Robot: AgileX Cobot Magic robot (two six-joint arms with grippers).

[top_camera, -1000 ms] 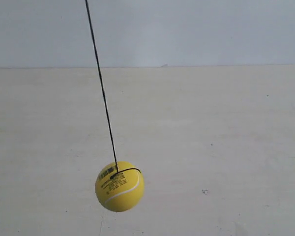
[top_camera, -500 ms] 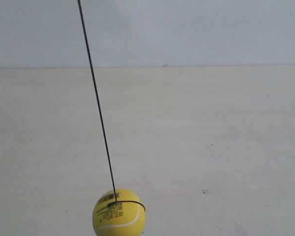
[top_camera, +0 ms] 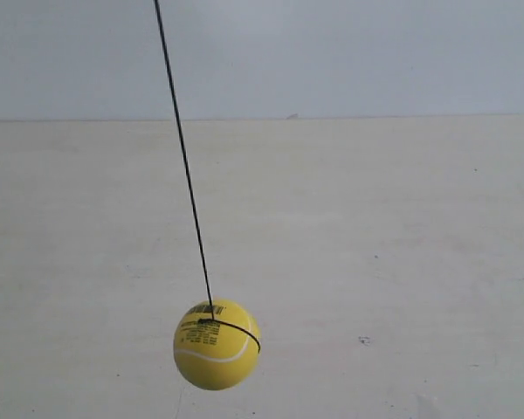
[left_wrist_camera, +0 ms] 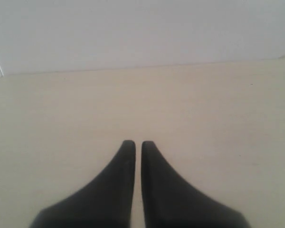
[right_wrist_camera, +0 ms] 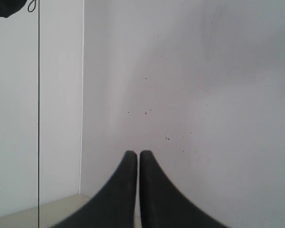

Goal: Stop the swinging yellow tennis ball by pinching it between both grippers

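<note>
The yellow tennis ball (top_camera: 217, 344) hangs on a thin black string (top_camera: 185, 170) above the pale table, low in the exterior view and left of its middle. A barcode label, a white seam and a loop of string show on it. Neither gripper appears in the exterior view. My left gripper (left_wrist_camera: 134, 143) is shut, its two black jaws nearly touching, pointing over bare tabletop with no ball in sight. My right gripper (right_wrist_camera: 134, 153) is shut too, facing a white wall. A thin black line, probably the string (right_wrist_camera: 39, 118), runs straight down the right wrist view. The ball is hidden there.
The pale wooden table (top_camera: 375, 227) stretches back to a grey-white wall (top_camera: 349, 52). A few small dark specks mark the table surface (top_camera: 364, 340). In the right wrist view a wall corner (right_wrist_camera: 82, 95) and a dark object (right_wrist_camera: 7, 7) at the picture's edge show.
The ball swung down toward the bottom edge of the exterior view half a second ago and has now swung back up, slightly to the right.
</note>
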